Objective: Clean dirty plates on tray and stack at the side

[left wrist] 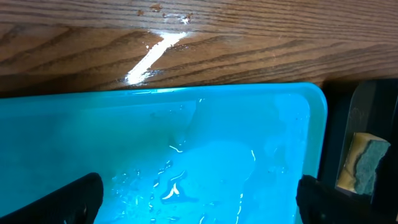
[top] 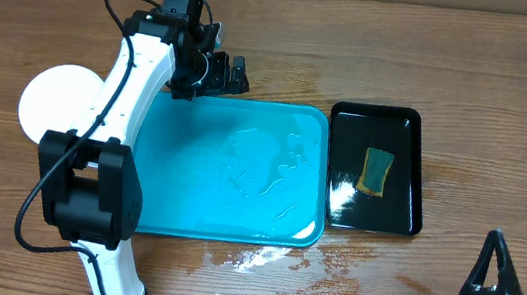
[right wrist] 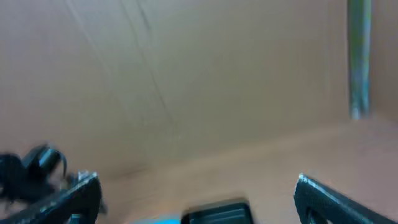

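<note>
The turquoise tray (top: 226,208) lies in the middle of the tabletop (top: 474,73) with no plate on it, only a film of water and streaks. That suggests the washing is done, or close to it. The one plate in view is a white plate (top: 52,102) on the tabletop just left of the tray. It sits outside the wet area, which suits a stacking spot. The left arm covers its right edge, and from above it may be a stack rather than a single plate; I cannot tell how many lie there.

The left end effector (top: 220,74) hovers over the tray's far rim with its fingers spread and nothing between them. It looks down on bare wet plastic, as if between jobs.

The sponge (top: 376,171) rests in the small black tray (top: 417,126), which sits just right of the turquoise one. This keeps its drips off the wood, though some water has pooled on the tabletop by the tray's near edge.

The right end effector (top: 522,275) is parked near the table's right corner, well apart from both trays. It is also spread and empty, out of the left arm's way.
</note>
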Robot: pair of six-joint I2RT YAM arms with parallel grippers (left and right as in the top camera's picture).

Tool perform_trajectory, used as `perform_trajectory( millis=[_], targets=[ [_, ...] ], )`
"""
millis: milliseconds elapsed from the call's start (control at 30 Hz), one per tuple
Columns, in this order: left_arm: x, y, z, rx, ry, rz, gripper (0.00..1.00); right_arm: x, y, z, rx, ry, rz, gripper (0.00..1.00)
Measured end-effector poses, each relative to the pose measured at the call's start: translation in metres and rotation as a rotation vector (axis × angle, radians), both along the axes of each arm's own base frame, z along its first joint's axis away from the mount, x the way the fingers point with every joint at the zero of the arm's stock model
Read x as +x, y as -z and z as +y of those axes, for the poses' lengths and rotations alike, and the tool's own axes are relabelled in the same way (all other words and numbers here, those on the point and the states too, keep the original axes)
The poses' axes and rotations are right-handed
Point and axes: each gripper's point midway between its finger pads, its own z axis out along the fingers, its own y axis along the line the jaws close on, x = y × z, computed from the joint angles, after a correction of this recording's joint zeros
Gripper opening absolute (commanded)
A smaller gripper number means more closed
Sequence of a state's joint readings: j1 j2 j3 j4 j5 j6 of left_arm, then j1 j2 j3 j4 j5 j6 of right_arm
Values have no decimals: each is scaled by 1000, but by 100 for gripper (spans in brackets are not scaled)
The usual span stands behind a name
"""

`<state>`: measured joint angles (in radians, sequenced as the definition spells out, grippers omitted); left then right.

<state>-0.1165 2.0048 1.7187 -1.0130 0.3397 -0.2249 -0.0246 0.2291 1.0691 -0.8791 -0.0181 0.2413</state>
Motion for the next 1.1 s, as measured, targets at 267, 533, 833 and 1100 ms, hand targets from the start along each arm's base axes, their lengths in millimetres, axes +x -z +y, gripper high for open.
perform_trajectory(
  millis=[267,533,833,1100],
  targets=[
    [0,0,0,0,0,0,100,35,4,8,-61,-46,-338,100],
    [0,0,0,0,0,0,100,70,52,21,-86,-119,-425,100],
    [0,0,0,0,0,0,100,98,122,24,-78,-139,-297,100],
    [0,0,0,1,0,0,100,114,187,24,-64,-144,-133,100]
  ],
)
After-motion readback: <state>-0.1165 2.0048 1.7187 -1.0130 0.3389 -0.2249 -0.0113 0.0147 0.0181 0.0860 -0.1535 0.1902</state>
